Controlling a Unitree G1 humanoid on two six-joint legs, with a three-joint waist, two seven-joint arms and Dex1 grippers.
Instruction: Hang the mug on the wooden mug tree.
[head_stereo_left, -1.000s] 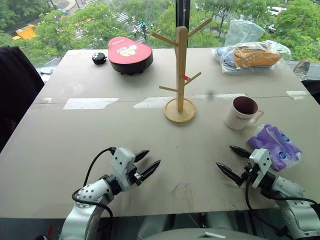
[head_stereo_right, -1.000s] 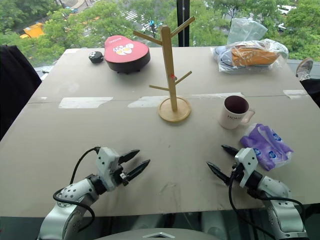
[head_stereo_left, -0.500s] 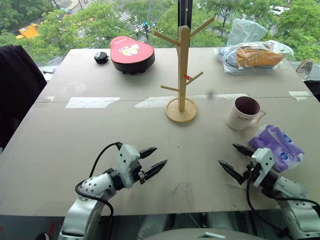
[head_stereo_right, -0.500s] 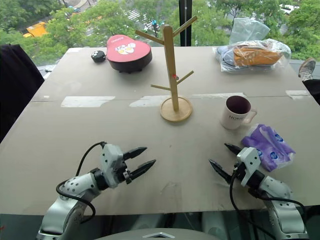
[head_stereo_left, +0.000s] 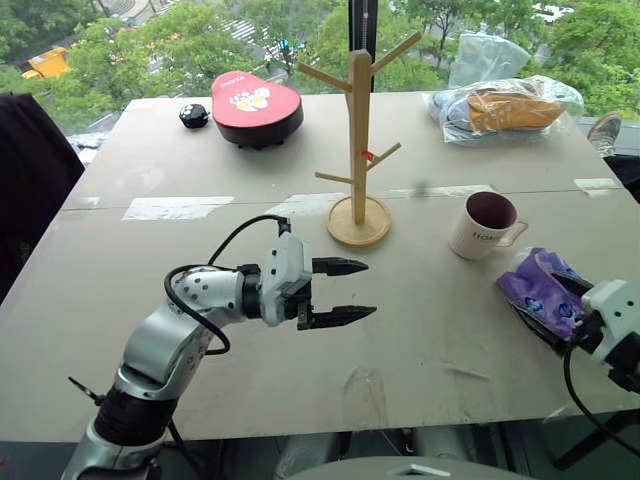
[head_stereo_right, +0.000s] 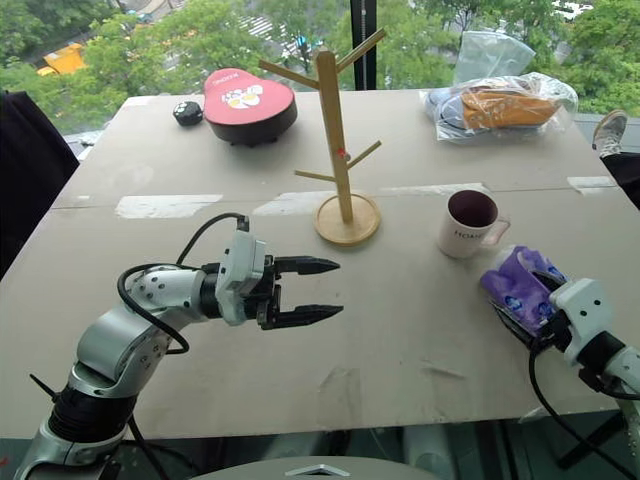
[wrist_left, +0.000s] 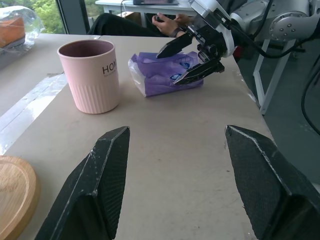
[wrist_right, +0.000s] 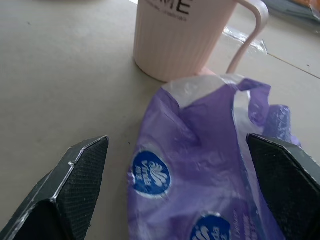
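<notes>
The mug (head_stereo_left: 485, 225), white with a dark maroon inside, stands upright on the table to the right of the wooden mug tree (head_stereo_left: 360, 140), its handle turned to the right. My left gripper (head_stereo_left: 368, 289) hovers open above the table in front of the tree's round base, pointing right toward the mug (wrist_left: 90, 75). At the table's right edge my right gripper (wrist_left: 169, 67) is open, its fingers straddling a purple packet (head_stereo_left: 545, 285) just in front of the mug (wrist_right: 180, 35). Nothing is held.
A red heart-shaped box (head_stereo_left: 257, 105) and a small black object (head_stereo_left: 194, 116) sit at the back left. Clear plastic bags (head_stereo_left: 510, 110) lie at the back right. Tape strips (head_stereo_left: 175, 207) cross the table. A person's hands (wrist_left: 167, 20) show beyond the table.
My left arm has risen and swung right, its gripper now pointing at the mug. My right gripper has moved right onto the purple packet. Both stay open.
</notes>
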